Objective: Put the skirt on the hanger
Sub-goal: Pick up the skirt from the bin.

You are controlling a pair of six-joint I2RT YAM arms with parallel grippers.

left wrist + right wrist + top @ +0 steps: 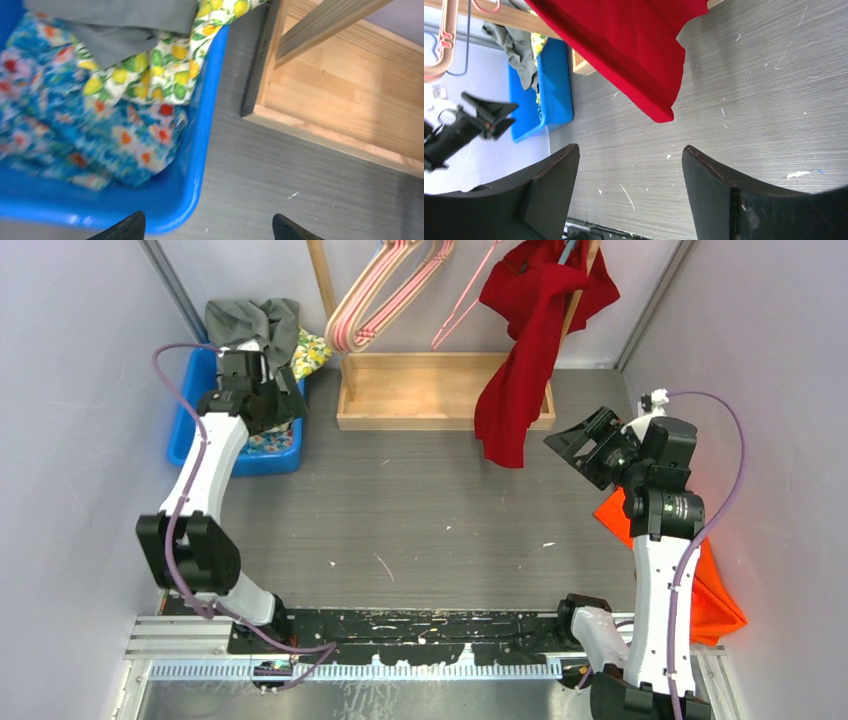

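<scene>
Pink hangers point(385, 290) cut off at top edge, orange cloth point(715, 590) half hidden behind right arm point(655, 580), left gripper point(207, 232) mostly cropped at bottom edge.

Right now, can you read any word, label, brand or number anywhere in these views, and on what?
None readable. No print shows on the red garment, the pink hangers, the blue bin or the wooden tray.
The printed clothes in the bin carry only lemon and flower patterns.
</scene>
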